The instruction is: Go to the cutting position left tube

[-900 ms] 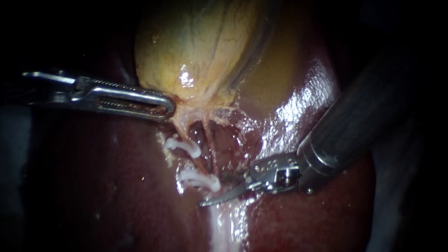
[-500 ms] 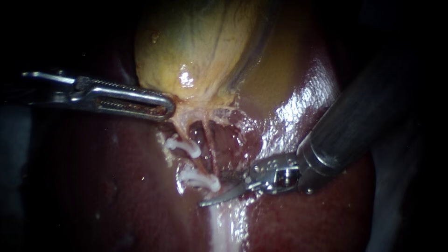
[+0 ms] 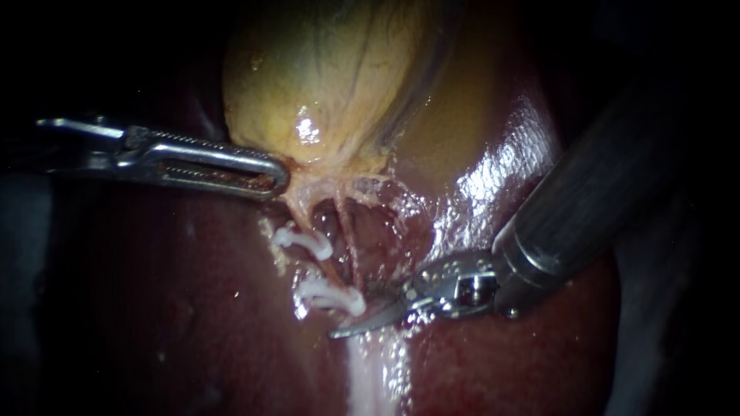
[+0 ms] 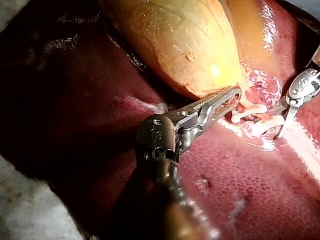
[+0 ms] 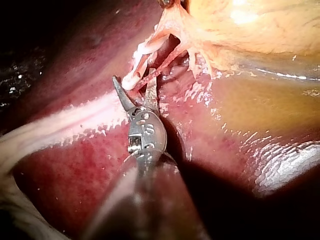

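Reaching in from the left, the left instrument (image 3: 276, 179) lies nearly level across the dark red liver (image 3: 154, 308), and its slotted pincer is pressed together on the pale tissue at the narrow lower end of the yellow gallbladder (image 3: 324, 77); the left wrist view shows that tissue pinched from both sides at the tip. Below that hold the neck tissue fans out into strands that run down over the liver. The left tube (image 3: 322, 270) is the strand carrying two white clips, an upper clip (image 3: 303, 241) and a lower clip (image 3: 330, 297), with a short bare stretch between them. A thinner reddish strand runs just beside it, on the side nearer the right instrument (image 5: 133, 85). That instrument's thick shaft comes in from the upper right and ends in a pincer of two slim curved blades, low over the wet liver surface. Seen from the right wrist view the blades stand spread, pinching nothing: one hooks out close to the free end of the lower clip, the other points up along the reddish strand. From where I stand I cannot tell whether either blade touches the clip or the tube. A pale glistening band (image 3: 368, 377) runs down the liver under the blades.
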You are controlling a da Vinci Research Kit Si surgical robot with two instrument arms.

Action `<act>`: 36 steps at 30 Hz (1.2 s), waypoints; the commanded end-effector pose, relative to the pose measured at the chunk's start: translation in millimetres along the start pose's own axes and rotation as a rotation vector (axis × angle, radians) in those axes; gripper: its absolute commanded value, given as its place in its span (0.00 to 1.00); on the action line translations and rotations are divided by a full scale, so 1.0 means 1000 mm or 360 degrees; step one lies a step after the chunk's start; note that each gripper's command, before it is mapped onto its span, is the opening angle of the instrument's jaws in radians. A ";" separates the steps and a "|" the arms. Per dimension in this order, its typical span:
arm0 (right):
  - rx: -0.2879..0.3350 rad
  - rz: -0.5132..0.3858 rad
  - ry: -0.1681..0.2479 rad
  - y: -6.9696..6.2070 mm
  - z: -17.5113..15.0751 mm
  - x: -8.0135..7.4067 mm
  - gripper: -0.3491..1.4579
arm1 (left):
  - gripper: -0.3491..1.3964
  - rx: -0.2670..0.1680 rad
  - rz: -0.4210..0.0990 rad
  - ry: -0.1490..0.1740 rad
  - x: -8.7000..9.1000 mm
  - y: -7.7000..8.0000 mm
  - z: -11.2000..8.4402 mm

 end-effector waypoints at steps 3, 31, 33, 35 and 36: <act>-0.0007 0.0005 0.0007 0.0001 -0.0005 0.0003 0.98 | 0.00 0.0000 0.0000 0.0000 0.0000 0.0000 0.0000; -0.0052 0.0047 0.0056 -0.0002 -0.0050 0.0037 0.98 | 0.00 0.0001 0.0000 0.0000 0.0000 0.0001 0.0000; -0.0051 0.0048 0.0056 -0.0003 -0.0051 0.0037 0.98 | 0.00 0.0001 0.0000 0.0000 0.0000 0.0001 0.0000; -0.0050 0.0048 0.0056 -0.0004 -0.0052 0.0039 0.98 | 0.00 0.0001 0.0000 0.0000 0.0000 0.0002 0.0000; -0.0049 0.0048 0.0057 -0.0005 -0.0052 0.0039 0.98 | 0.00 0.0001 0.0000 0.0001 0.0000 0.0002 0.0000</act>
